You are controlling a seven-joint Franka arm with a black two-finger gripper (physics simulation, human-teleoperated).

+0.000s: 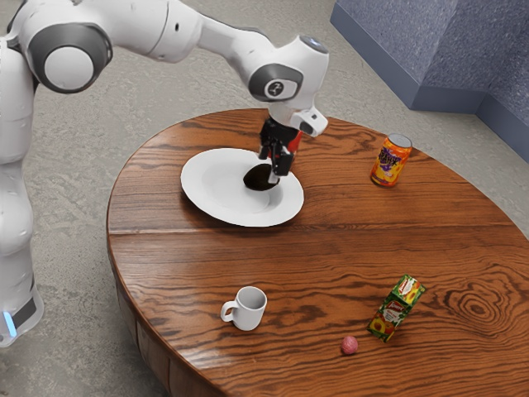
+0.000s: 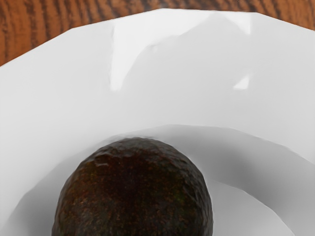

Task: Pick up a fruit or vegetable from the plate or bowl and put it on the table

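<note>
Whether the 2 fingers of the gripper (image 1: 276,169) are open or closed, I cannot tell. Just under it, 1 dark fruit, probably an avocado (image 1: 258,178), lies in the white plate (image 1: 193,180), cut off by the wrist view's edge. Behind the gripper, something red (image 1: 295,142) is mostly hidden.

Arm arched toward the plate (image 1: 198,192), gripper (image 1: 273,169) held low over it.
The arm (image 1: 165,31) was extended from the exterior view's left of the plate, its raised links carried higher than the plate; the wrist (image 1: 288,81) was bent steeply downward above the plate, and the black gripper was pointed down, near the plate's inner side.
</note>
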